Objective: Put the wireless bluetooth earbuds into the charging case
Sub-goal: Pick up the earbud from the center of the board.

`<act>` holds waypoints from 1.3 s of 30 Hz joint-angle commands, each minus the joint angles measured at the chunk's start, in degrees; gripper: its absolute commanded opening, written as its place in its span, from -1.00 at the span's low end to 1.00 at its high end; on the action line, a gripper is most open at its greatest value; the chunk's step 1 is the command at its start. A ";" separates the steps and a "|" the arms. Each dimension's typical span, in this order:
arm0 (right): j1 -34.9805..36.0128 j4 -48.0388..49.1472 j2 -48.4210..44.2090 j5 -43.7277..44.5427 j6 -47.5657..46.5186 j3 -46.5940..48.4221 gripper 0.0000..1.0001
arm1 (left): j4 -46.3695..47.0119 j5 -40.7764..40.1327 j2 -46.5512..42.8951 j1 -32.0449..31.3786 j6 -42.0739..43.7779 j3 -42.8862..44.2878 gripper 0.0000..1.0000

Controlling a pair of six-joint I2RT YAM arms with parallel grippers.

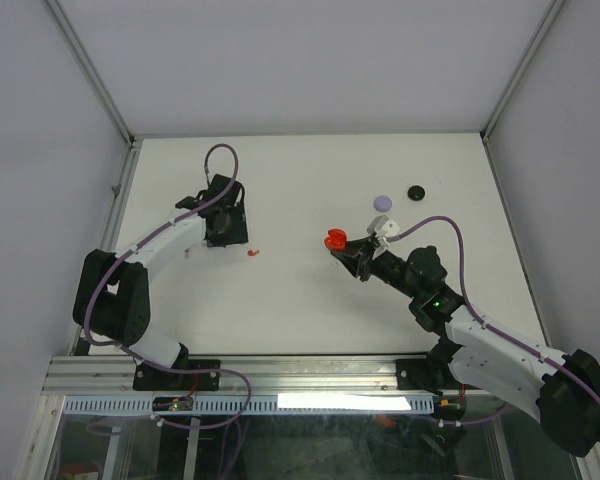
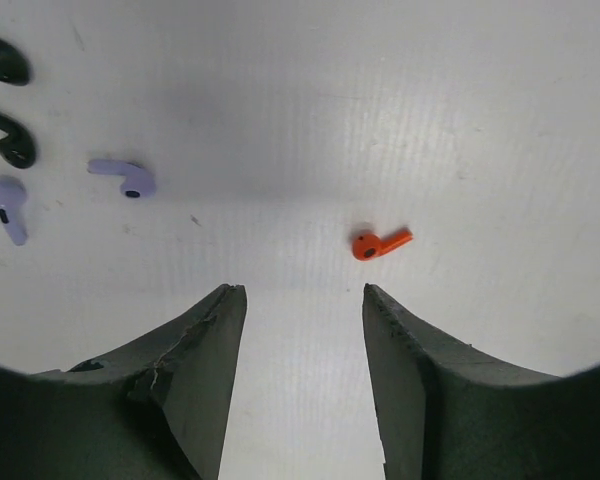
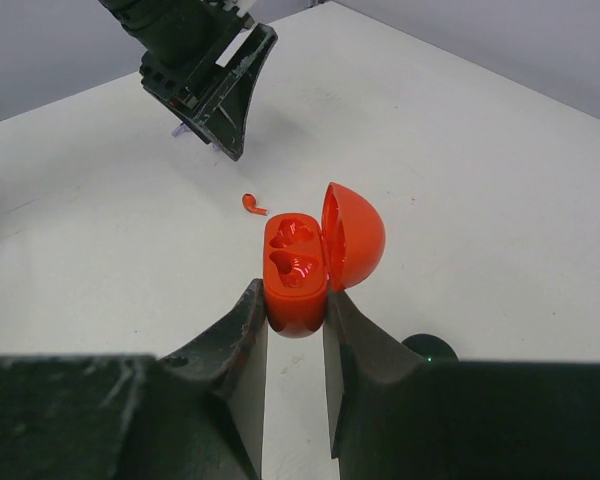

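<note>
1. My left pincer [image 2: 302,292] hangs released and empty, near the orange earbud [image 2: 378,243] on the tabletop [image 2: 400,90].
2. My right pincer [image 3: 293,292] grasps the open charging case [image 3: 296,262]; its wells look empty.
3. Recommended: centre squarely over the earbud before clenching.

A robotics lab test cell: a bare white counter [image 1: 300,310] boxed in by plain white panels [image 1: 280,60] on aluminium posts [image 1: 92,75], with the cabled left arm [image 1: 165,238] and right arm [image 1: 490,340] bolted to an aluminium rail [image 1: 280,375].

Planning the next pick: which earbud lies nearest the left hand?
The orange earbud, just ahead of the left hand; the purple earbuds and black earbuds lie farther away.
</note>
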 commanded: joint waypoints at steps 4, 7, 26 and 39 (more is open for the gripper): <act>-0.07 2.47 -0.48 0.15 -0.13 0.50 -0.99 | 6.00 7.20 -0.57 -0.52 -10.75 -2.22 -0.03; -0.12 2.54 -0.58 0.30 -0.13 0.44 -0.99 | 8.53 9.07 0.92 -1.32 -12.70 -2.85 -0.06; -0.13 2.65 -0.66 0.18 0.00 0.20 -0.99 | 5.73 -6.28 12.79 -4.47 -6.43 5.15 0.07; -0.19 2.90 -1.18 0.33 0.13 0.04 -0.99 | -0.68 -10.12 9.63 -8.53 -5.93 2.71 0.15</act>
